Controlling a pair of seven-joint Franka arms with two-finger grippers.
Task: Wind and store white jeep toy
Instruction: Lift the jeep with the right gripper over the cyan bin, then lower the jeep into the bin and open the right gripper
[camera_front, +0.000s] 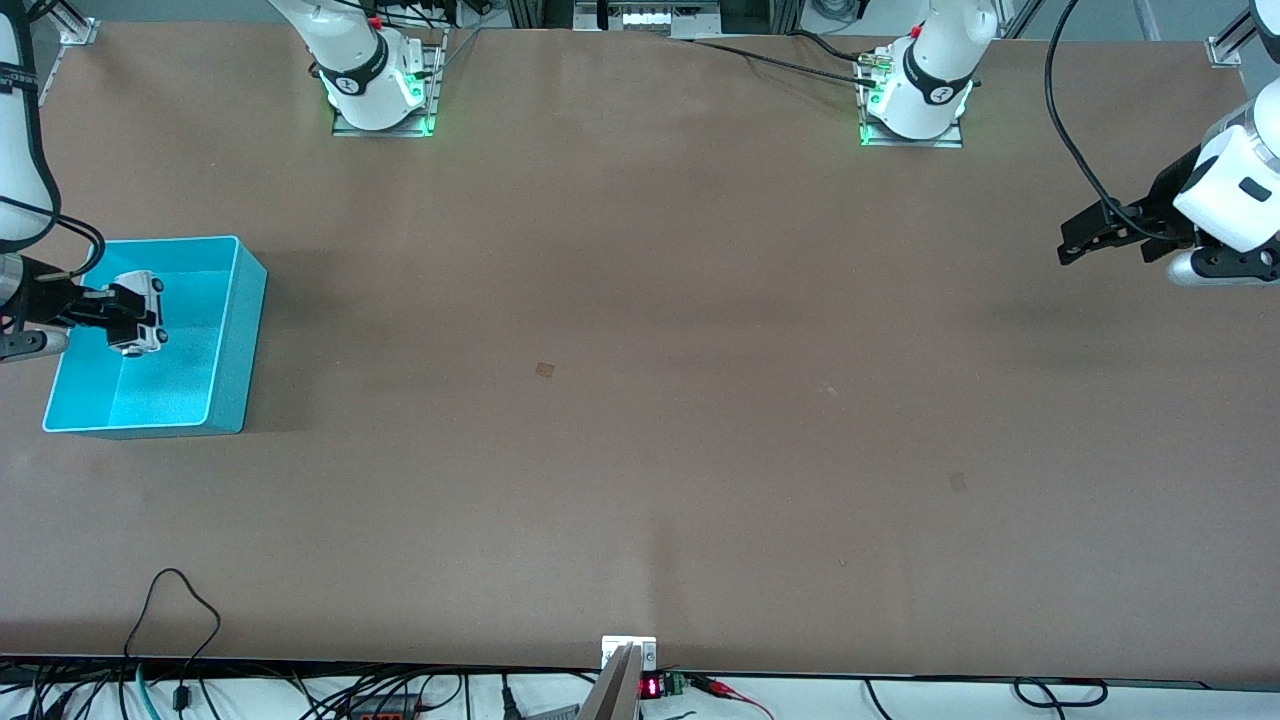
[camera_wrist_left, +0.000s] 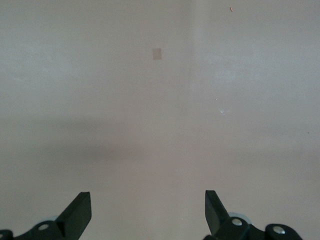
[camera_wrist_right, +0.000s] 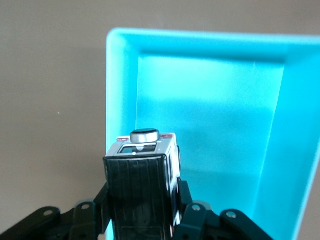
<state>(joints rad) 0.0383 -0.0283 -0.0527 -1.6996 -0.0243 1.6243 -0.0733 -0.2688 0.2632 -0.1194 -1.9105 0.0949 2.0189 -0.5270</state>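
White jeep toy (camera_front: 138, 312) hangs clamped in the right gripper (camera_front: 112, 315) over the turquoise bin (camera_front: 228, 345) at the desk's right-arm end, only release remaining, while the left gripper (camera_front: 1075, 237) waits open.

Wide brown table (camera_front: 640, 400), matte, with faint darker bands and two small square marks. Black cables (camera_front: 180, 620) trail along its front edge. Green light glows at metal plates (camera_front: 385, 125) along its top edge.
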